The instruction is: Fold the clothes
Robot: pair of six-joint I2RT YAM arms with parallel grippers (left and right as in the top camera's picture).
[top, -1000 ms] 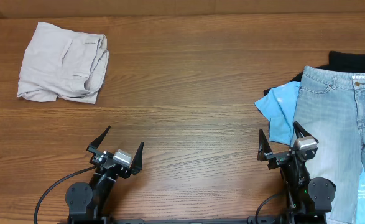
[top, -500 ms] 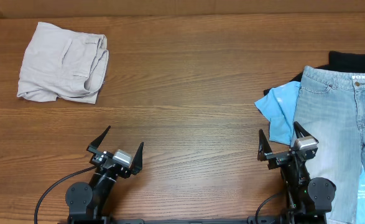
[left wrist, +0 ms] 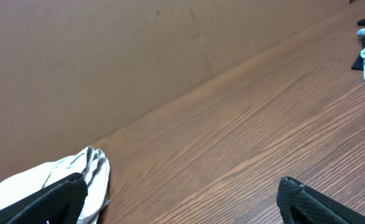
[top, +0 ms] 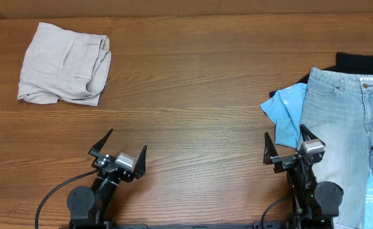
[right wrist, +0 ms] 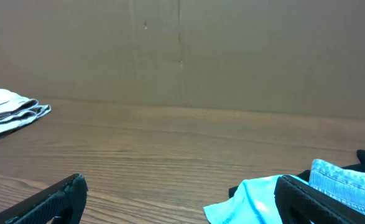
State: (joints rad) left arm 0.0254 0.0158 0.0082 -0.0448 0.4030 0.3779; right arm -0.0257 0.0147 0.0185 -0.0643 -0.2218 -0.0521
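Light-blue denim shorts (top: 345, 140) lie spread flat at the right edge of the table, on top of a sky-blue T-shirt (top: 286, 108) and a black garment (top: 361, 62). Folded beige shorts (top: 64, 63) lie at the far left. My left gripper (top: 118, 147) is open and empty near the front edge. My right gripper (top: 289, 144) is open and empty beside the denim's left edge. The right wrist view shows the T-shirt (right wrist: 257, 198) and denim (right wrist: 341, 177) by its right finger, its jaws (right wrist: 182, 199) wide. The left wrist view shows the beige shorts (left wrist: 39, 180) behind its open jaws (left wrist: 182, 199).
A brown cardboard wall (right wrist: 182, 50) runs along the table's far side. Bare wooden tabletop (top: 192, 95) lies between the two clothing piles.
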